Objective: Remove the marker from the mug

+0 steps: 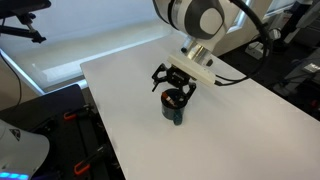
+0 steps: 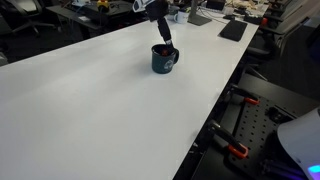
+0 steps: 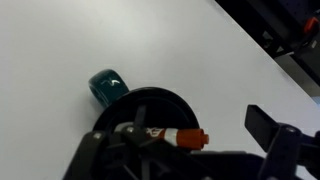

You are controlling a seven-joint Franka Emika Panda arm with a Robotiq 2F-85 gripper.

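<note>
The mug (image 1: 176, 112) is a small dark teal cup standing mid-table; it also shows in an exterior view (image 2: 163, 61). In the wrist view I look down into its dark round mouth (image 3: 150, 105), with its teal handle (image 3: 106, 85) to the left. The marker (image 3: 170, 135), white with a red-orange cap, lies across the mug's opening and points right. My gripper (image 3: 182, 132) hovers right over the mug with its fingers spread either side of the marker. A gap shows between the cap and the right finger. In both exterior views the gripper (image 1: 173, 84) (image 2: 162, 36) sits just above the mug's rim.
The white table (image 1: 230, 130) stretches wide around the mug. Its edge (image 3: 262, 45) runs close by in the wrist view. Dark desks, cables and equipment (image 2: 232, 28) stand beyond the far edge. Black clamps with red parts (image 2: 240, 150) hang off the table's side.
</note>
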